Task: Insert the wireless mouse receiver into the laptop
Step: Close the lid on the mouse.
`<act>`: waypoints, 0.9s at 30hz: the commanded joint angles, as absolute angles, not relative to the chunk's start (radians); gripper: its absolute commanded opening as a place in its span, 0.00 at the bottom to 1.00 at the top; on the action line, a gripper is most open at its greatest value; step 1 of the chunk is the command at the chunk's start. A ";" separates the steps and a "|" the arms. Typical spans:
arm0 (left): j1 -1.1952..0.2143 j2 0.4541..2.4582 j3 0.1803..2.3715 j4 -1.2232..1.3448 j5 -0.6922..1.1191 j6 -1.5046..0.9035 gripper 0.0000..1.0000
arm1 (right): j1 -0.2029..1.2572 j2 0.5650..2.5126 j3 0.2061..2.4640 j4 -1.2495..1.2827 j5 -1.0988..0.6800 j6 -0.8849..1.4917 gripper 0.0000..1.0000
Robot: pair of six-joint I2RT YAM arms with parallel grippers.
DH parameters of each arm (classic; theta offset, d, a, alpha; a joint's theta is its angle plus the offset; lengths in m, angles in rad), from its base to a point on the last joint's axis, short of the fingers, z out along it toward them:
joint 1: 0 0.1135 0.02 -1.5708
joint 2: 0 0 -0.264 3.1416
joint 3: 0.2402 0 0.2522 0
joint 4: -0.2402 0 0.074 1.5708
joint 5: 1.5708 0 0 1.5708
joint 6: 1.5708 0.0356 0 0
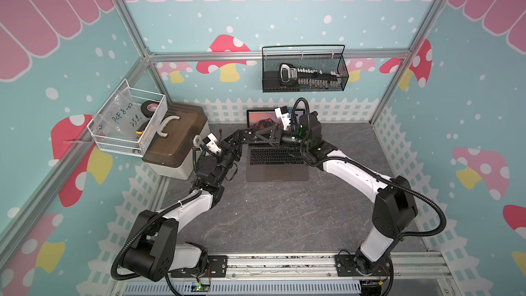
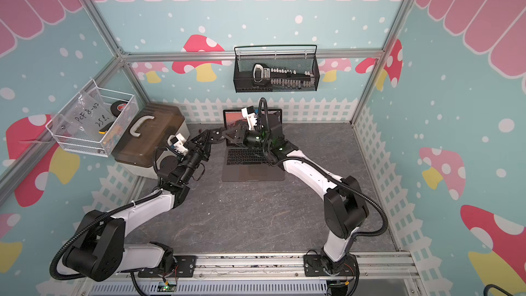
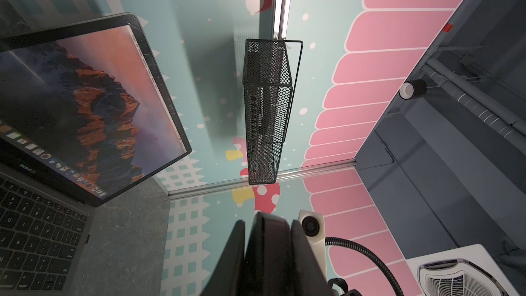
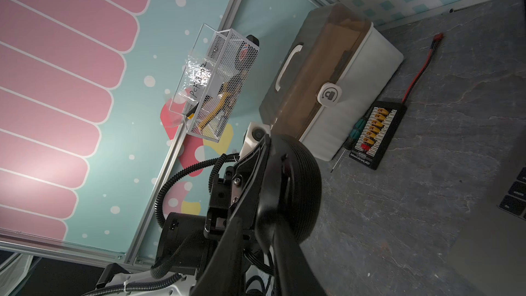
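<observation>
Dark grey metal first: in both top views the laptop (image 1: 277, 172) sits open at the back. Over its left back corner my left gripper (image 1: 250, 133) and right gripper (image 1: 262, 135) meet tip to tip. What is between them is too small to make out here.

In the left wrist view, the left fingers (image 3: 237, 257) are squeezed on the black mouse (image 3: 267, 252), seen edge on.

In the right wrist view, the mouse fills the middle and shows its ribbed side. The right fingers (image 4: 284, 263) are dark and blurry beside it, so I cannot tell if they pinch anything. I cannot see the receiver at all. I think it is hidden at the mouse.

To do this well, I hold the mouse steady, pinch the tiny stub by its sides, and pull it straight out, slowly.
</observation>
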State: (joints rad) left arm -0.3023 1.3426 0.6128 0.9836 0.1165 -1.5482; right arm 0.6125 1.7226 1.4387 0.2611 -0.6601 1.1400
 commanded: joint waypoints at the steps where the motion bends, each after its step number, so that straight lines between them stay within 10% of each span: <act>1: -0.305 1.328 0.618 1.052 0.129 -1.568 0.00 | 0.620 1.708 1.465 0.137 -0.619 1.077 0.24; 27: -0.305 1.342 0.611 1.056 0.144 -1.568 0.00 | 0.640 1.710 1.604 -0.124 -0.545 0.906 0.39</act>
State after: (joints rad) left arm -0.3035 1.3445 0.6128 1.0019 0.1276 -1.5490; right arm 0.6304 1.7206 1.5661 -0.0757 -0.5591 0.9478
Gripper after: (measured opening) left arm 0.217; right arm 0.382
